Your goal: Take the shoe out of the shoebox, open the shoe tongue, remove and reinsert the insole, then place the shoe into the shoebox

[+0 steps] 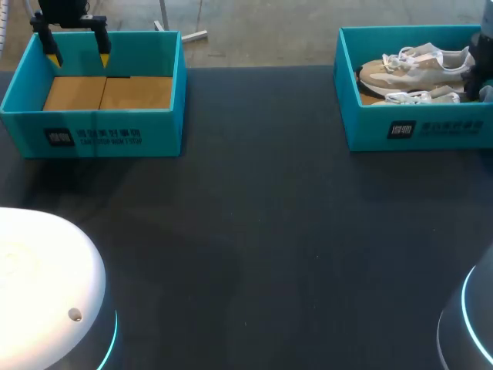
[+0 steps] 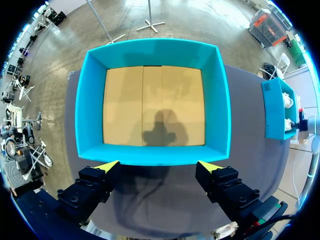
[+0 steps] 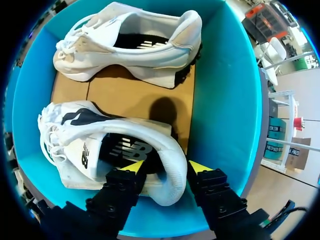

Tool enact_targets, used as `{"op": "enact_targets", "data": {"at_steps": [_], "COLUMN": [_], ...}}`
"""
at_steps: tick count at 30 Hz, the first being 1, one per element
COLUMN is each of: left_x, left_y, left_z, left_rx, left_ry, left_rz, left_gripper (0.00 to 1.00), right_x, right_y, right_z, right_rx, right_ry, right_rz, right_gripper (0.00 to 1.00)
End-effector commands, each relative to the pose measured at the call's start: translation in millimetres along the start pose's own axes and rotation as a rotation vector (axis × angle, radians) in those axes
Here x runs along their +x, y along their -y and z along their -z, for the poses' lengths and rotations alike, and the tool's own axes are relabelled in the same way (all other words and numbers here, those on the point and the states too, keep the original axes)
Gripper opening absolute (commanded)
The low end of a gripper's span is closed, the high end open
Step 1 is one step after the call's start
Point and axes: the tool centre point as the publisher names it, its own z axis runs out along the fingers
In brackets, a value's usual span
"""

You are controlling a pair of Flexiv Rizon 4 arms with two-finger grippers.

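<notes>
Dark table (image 1: 254, 231), an empty teal box (image 1: 115, 135) near its far left corner.

We see light from overhead; the left gripper (image 2: 159, 166) throws a soft shadow onto its shoebox (image 2: 90, 115) floor.

The table (image 1: 262, 231) is a broad, dark surface (matte, nearly black). Light falls softly from above, leaving faint shadows on it.

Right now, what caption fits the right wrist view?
Right gripper straddling the heel of the nearer shoe inside the teal shoebox.
</notes>
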Motion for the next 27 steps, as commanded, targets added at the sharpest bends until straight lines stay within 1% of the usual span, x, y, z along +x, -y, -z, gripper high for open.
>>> {"op": "enact_targets", "data": {"at_steps": [1, 6, 11, 14, 15, 18, 20, 21, 24, 27], "left_x": [0.0, 0.0, 0.0, 0.0, 0.0, 0.0, 0.0, 0.0, 0.0, 0.0], "left_y": [0.0, 0.0, 0.0, 0.0, 0.0, 0.0, 0.0, 0.0, 0.0, 0.0], "left_z": [0.0, 0.0, 0.0, 0.0, 0.0, 0.0, 0.0, 0.0, 0.0, 0.0], "left_rx": [0.0, 0.0, 0.0, 0.0, 0.0, 0.0, 0.0, 0.0, 0.0, 0.0], "left_ry": [0.0, 0.0, 0.0, 0.0, 0.0, 0.0, 0.0, 0.0, 0.0, 0.0], "left_rz": [0.0, 0.0, 0.0, 0.0, 0.0, 0.0, 0.0, 0.0, 0.0, 0.0], "left_gripper": [1.0, 1.0, 1.0, 1.0, 1.0, 1.0, 1.0, 1.0, 1.0, 1.0], "right_x": [2.4, 4.1, 9.7, 10.6, 10.7, 9.6, 8.1, 7.3, 6.0, 5.0], "right_y": [-3.2, -2.6, -0.9, -0.3, -0.2, -0.1, -0.5, -0.6, -1.2, -1.5], "right_z": [-3.5, -4.1, -2.3, -1.5, -1.5, -2.7, -3.6, -3.9, -5.1, -5.7], "right_rx": [0.007, 0.007, 0.001, -0.001, -0.002, 0.001, 0.003, 0.004, 0.005, 0.007], "right_ry": [-0.003, -0.011, -0.012, -0.01, -0.009, -0.003, 0.0, 0.001, 0.003, 0.006], "right_rz": [-0.002, -0.013, -0.008, -0.006, -0.006, -0.011, -0.015, -0.017, -0.023, -0.031], "right_gripper": [0.5, 0.44, 0.34, 0.34, 0.36, 0.52, 0.71, 0.76, 0.78, 0.76]}}
